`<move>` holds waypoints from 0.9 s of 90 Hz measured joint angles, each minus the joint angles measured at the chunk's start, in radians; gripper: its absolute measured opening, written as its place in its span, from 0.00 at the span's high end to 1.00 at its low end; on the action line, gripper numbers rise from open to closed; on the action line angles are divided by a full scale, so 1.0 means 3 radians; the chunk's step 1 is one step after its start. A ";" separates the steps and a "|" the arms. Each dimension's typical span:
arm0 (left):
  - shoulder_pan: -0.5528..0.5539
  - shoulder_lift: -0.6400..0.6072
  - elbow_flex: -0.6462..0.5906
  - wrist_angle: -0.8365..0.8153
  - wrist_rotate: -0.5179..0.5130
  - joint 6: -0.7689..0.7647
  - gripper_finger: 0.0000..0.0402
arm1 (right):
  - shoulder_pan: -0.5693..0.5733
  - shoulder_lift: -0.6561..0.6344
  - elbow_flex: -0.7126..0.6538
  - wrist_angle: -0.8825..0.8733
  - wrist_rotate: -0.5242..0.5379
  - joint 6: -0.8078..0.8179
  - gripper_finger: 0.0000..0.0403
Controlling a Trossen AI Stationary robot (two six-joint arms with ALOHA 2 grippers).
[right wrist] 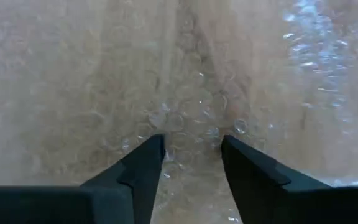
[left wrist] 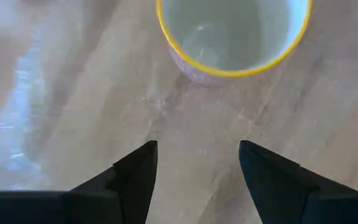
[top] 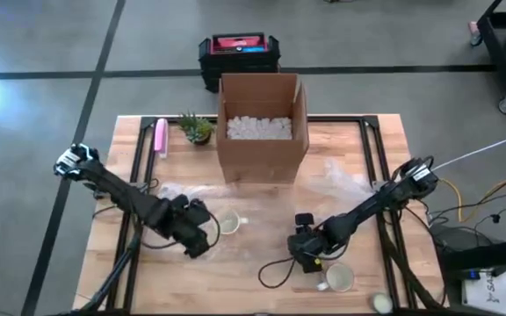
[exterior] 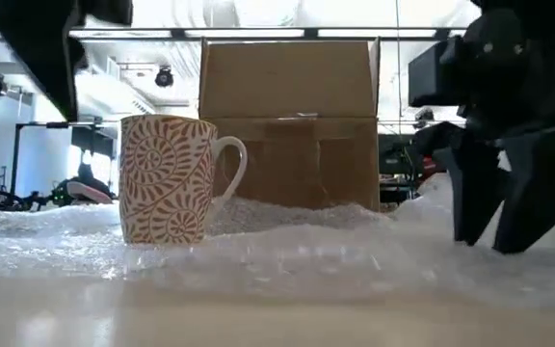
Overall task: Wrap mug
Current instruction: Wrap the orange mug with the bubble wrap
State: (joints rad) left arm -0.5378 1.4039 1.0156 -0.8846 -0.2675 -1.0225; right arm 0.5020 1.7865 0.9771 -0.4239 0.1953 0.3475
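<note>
A mug [top: 228, 223] with a red swirl pattern [exterior: 167, 178] and a yellow rim [left wrist: 232, 37] stands upright on a clear bubble wrap sheet [top: 262, 233] spread over the middle of the wooden table. My left gripper [top: 198, 235] hovers open just to the mug's left and near side, with nothing between its fingers [left wrist: 197, 162]. My right gripper [top: 307, 253] is open to the right of the mug. Its fingers point down at the bubble wrap [right wrist: 191, 112], as the low view shows [exterior: 494, 241]. My right gripper's open fingertips [right wrist: 157, 146] reach down to the bubble wrap's surface [right wrist: 191, 134] from above. I cannot tell whether they touch it. The sheet lies flat on the table beneath them.
An open cardboard box [top: 262, 123] of white packing peanuts stands at the far middle, with a small plant [top: 198, 129] and a pink object [top: 160, 138] to its left. A second mug [top: 339, 278] sits near the front right. A black cable [top: 275, 272] loops by the right gripper.
</note>
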 joint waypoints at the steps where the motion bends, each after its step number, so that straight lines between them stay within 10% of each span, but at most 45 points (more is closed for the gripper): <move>1: -0.0001 -0.0001 -0.0033 0.0064 0.0007 0.0000 0.49 | -0.0003 0.0002 0.0000 0.0001 0.0001 -0.0003 0.63; 25: -0.0007 0.0014 -0.0534 0.1000 0.0165 -0.0036 0.55 | -0.0017 -0.0135 -0.0013 -0.0061 0.0024 -0.0366 0.97; 53: -0.0007 0.0040 -0.0732 0.1306 0.0144 -0.0145 0.64 | -0.0063 -0.0382 0.0486 0.0136 0.0696 -0.1081 0.99; 81: -0.0007 0.0007 -0.0764 0.1494 0.0267 -0.0071 0.72 | -0.0354 -0.0270 0.0665 0.1572 0.0839 -0.1816 1.00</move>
State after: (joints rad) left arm -0.5400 1.4060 0.7863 -0.4365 -0.1876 -1.0438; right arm 0.3959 1.7054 1.1767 0.0478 0.4470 -0.1972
